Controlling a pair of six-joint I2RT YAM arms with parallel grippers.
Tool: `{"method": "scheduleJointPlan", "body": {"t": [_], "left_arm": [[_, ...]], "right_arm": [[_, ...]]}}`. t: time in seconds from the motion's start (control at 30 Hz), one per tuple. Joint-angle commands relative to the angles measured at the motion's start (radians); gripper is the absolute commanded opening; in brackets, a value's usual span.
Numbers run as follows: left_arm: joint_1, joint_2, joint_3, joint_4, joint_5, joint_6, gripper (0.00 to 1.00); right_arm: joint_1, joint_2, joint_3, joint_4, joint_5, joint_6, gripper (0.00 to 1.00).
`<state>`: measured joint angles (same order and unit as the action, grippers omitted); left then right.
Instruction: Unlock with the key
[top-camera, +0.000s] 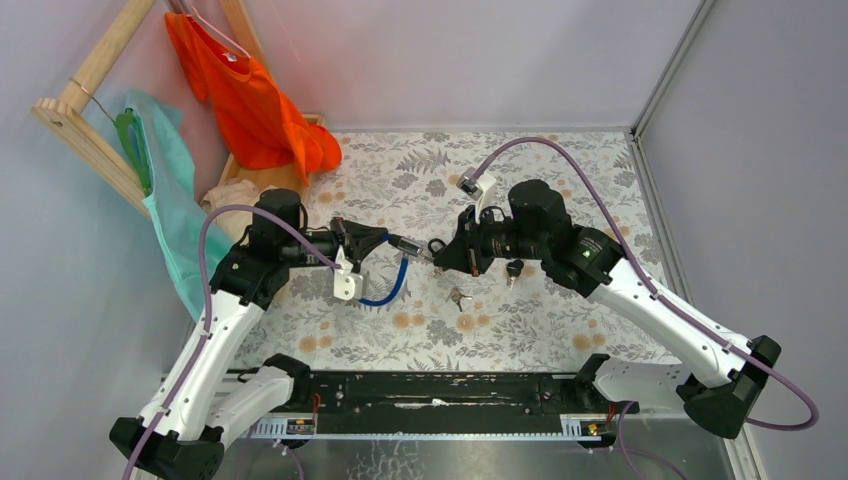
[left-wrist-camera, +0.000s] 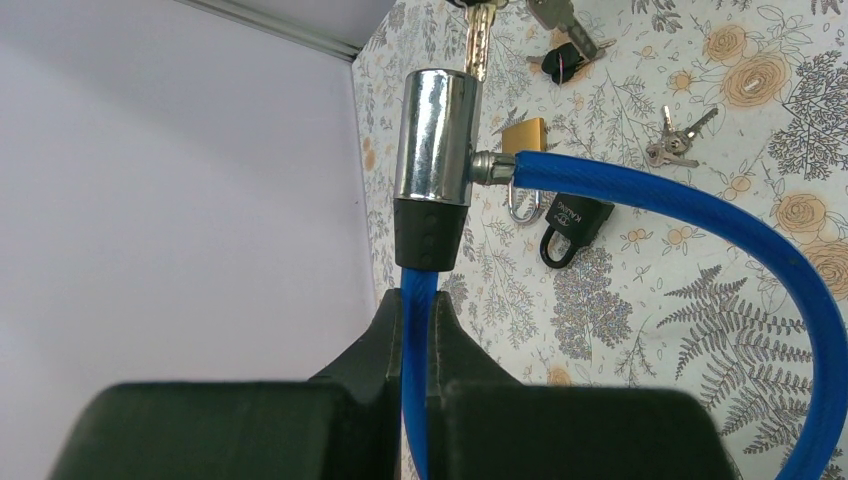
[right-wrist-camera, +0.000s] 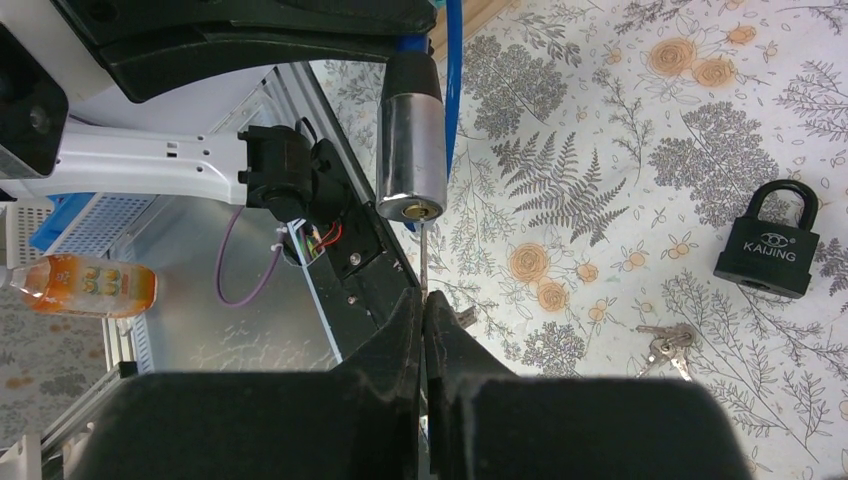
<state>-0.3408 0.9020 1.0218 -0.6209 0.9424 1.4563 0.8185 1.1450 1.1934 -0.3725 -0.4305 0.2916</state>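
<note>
My left gripper (top-camera: 385, 240) (left-wrist-camera: 420, 300) is shut on the blue cable (left-wrist-camera: 700, 200) of a cable lock, just behind its silver lock cylinder (top-camera: 405, 244) (left-wrist-camera: 437, 130) (right-wrist-camera: 411, 140), held above the table. My right gripper (top-camera: 437, 250) (right-wrist-camera: 422, 300) faces it and is shut on the key. Only the key's thin silver blade (right-wrist-camera: 421, 260) (left-wrist-camera: 479, 40) shows; the head is hidden between the fingers. The blade points at the brass keyhole in the cylinder's end, with its tip right at that face. I cannot tell whether it has entered.
On the floral cloth lie a black padlock (right-wrist-camera: 768, 245) (left-wrist-camera: 575, 225), a brass padlock (left-wrist-camera: 522, 140), a bunch of small silver keys (right-wrist-camera: 665, 345) (top-camera: 458, 297) and a black-headed key (left-wrist-camera: 560, 62) (top-camera: 514, 268). A wooden rack with an orange garment (top-camera: 250, 90) stands at the back left.
</note>
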Motion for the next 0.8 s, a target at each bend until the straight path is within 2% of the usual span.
{"method": "scheduleJointPlan", "body": {"t": [0.0,0.77], "left_arm": [[-0.004,-0.017,0.013,0.077,0.013,-0.007,0.00],[-0.023,-0.013,0.040,0.027,-0.008,0.035,0.00]], "right_arm": [[0.013,-0.029,0.035,0.063,-0.012,-0.006,0.00],[0.013,-0.032,0.020,0.086,0.058,-0.008,0.00]]}}
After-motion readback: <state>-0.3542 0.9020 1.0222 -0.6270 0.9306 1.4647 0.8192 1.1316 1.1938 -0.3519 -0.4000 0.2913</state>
